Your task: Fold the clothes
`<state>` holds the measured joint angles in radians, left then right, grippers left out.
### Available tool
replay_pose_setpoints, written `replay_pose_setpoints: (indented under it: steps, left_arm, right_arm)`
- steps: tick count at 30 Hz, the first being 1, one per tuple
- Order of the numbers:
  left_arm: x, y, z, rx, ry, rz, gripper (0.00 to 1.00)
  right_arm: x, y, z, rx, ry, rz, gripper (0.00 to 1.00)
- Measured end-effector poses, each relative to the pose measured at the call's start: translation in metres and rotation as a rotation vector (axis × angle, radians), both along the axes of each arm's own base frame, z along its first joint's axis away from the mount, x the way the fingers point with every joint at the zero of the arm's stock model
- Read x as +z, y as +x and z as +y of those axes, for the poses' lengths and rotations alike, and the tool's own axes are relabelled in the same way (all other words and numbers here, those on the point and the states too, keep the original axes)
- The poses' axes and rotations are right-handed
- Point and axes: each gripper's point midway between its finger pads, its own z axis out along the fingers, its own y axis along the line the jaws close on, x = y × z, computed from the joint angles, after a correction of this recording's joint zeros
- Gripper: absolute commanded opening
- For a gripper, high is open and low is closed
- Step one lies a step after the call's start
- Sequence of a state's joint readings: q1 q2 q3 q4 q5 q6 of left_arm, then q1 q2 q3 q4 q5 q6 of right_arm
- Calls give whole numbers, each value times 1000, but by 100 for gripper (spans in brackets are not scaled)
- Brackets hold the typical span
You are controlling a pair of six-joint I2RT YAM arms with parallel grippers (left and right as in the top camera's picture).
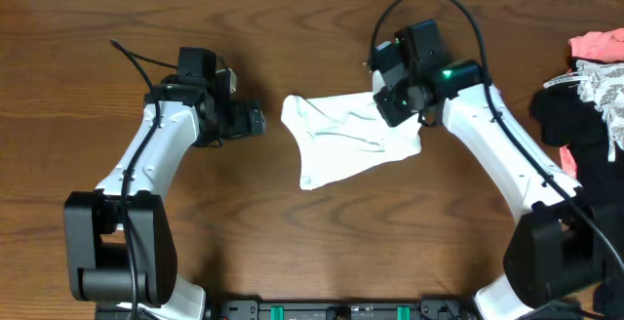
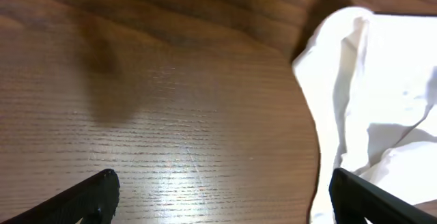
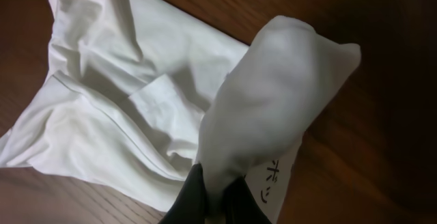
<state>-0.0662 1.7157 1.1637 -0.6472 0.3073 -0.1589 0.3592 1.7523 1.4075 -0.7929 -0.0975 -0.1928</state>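
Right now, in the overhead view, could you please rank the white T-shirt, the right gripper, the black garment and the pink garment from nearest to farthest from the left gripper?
1. white T-shirt, mid-table, just beside it.
2. right gripper, fingers shut on the shirt's right side.
3. black garment, at the right edge.
4. pink garment, far right corner.

Dark Japanese characters, seemingly "ボッ", stand on a white patch point(image 3: 276, 182) at the edge of the T-shirt point(image 3: 123, 94). A fold of cloth partly hides them.
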Motion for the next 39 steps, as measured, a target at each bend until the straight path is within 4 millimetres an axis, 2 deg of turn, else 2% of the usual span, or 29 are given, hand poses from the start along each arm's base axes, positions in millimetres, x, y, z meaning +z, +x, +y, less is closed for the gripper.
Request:
replay_pose_setpoints:
  steps: [9,14,19,25,32,39]
  left_arm:
    - [0,0,0,0,0,0,98]
    - [0,0,0,0,0,0,98]
    - [0,-1,-2,-4,-14,3,96]
    - [1,-2,-6,-10,-33,7,96]
    - [1,-2,-6,-10,-34,8,96]
    - [1,-2,-6,-11,-36,8,96]
  right_arm:
    - [1,3,19,33,12,-35,1]
    - [3,-2,33,66,17,-43,1]
    - [3,-5,39,81,17,-46,1]
    - [6,2,21,33,-40,-57,1]
    - [42,26,-12,-20,-93,-115,1]
    - [50,31,-16,28,-133,-149,1]
